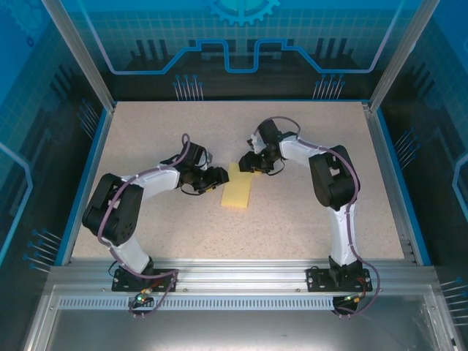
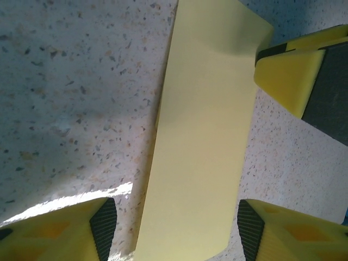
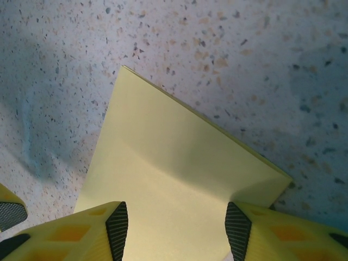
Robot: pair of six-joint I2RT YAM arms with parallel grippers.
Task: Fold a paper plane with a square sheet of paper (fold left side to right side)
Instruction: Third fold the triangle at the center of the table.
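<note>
Bright-yellow, the square sheet of paper (image 1: 238, 191) lies folded into a narrow rectangle, flat on the speckled table (image 1: 314, 212) between the two arms. The left gripper (image 2: 171, 223) has its fingers (image 2: 103, 225) apart, hovering just beside the left long edge without pinching it. The right gripper (image 3: 176, 223) is likewise spread over the far end, where one corner lifts a little beside a finger
</note>
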